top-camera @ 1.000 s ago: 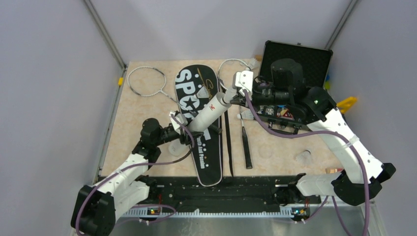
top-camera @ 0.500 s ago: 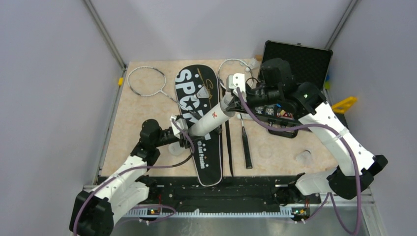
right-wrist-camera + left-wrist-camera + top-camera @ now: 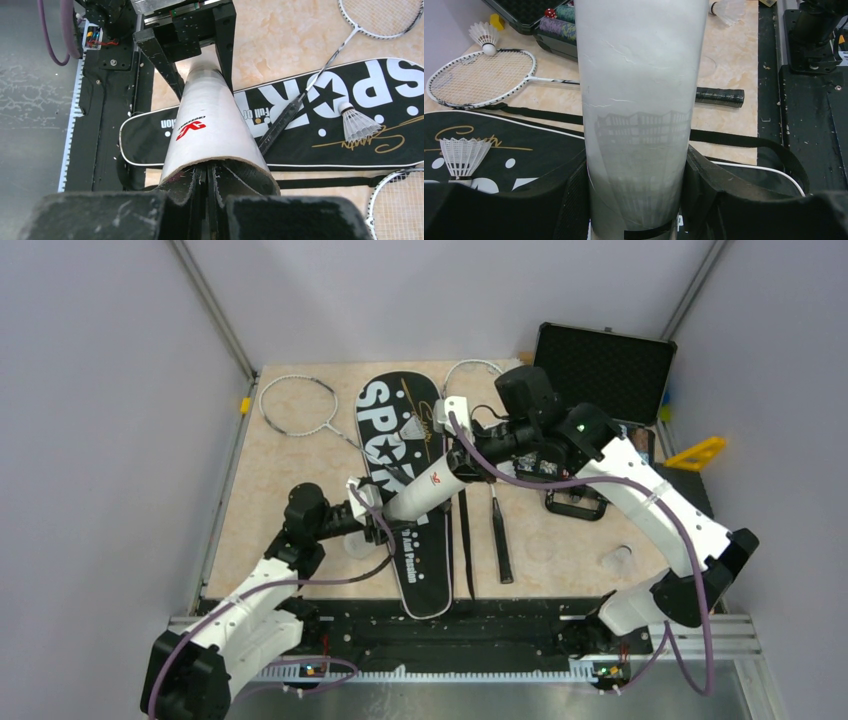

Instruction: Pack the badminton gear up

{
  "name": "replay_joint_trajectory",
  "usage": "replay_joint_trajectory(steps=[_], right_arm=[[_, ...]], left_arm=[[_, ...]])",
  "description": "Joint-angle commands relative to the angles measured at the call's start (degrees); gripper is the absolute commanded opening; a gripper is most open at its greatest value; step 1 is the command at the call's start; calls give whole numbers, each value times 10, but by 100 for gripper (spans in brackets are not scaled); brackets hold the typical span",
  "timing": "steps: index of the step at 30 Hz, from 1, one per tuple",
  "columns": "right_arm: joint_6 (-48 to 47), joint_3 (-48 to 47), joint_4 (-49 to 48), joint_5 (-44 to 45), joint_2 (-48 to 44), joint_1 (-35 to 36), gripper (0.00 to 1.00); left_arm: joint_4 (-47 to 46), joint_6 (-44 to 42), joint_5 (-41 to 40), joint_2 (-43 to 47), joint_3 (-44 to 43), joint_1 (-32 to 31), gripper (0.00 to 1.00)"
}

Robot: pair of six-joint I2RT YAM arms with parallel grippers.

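My left gripper point(image 3: 368, 508) is shut on the lower end of the white tube point(image 3: 425, 483), which slants up to the right over the black "SPORT" bag point(image 3: 392, 435). In the left wrist view the tube point(image 3: 639, 100) fills the space between my fingers point(image 3: 566, 197). My right gripper point(image 3: 462, 445) is at the tube's open top. In the right wrist view its shut fingertips point(image 3: 210, 175) reach inside the tube mouth point(image 3: 220, 160). One shuttlecock point(image 3: 410, 425) lies on the bag. One racket point(image 3: 297, 405) lies at the back left, its handle on the bag. The other racket point(image 3: 500, 535) lies right of the bag.
The open black poker-chip case point(image 3: 600, 365) stands at the back right. Another shuttlecock point(image 3: 618, 560) lies on the table at the front right, and one point(image 3: 484, 37) sits by the right racket's head. The bag's strap point(image 3: 465, 540) runs beside it. A yellow triangle point(image 3: 700, 452) lies at the right edge.
My right arm has swung left and down to the tube's open end, and its fingers are now in the mouth. The tube leans lower. My left gripper keeps its hold.
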State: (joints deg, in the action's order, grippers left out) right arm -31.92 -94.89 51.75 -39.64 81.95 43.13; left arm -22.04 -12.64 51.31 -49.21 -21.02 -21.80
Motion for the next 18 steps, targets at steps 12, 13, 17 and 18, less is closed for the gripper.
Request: replay_joint_trajectory(steps=[12, 13, 17, 18], right_arm=[[1, -49, 27, 74, 5, 15, 31], [0, -49, 28, 76, -4, 15, 35], [8, -46, 15, 102, -44, 15, 43], [7, -45, 13, 107, -59, 15, 45]], left_arm=[[-23, -26, 16, 21, -10, -10, 25], [-21, -26, 16, 18, -12, -10, 25], [-18, -26, 16, 9, -18, -10, 25], [-18, -27, 16, 7, -19, -10, 25]])
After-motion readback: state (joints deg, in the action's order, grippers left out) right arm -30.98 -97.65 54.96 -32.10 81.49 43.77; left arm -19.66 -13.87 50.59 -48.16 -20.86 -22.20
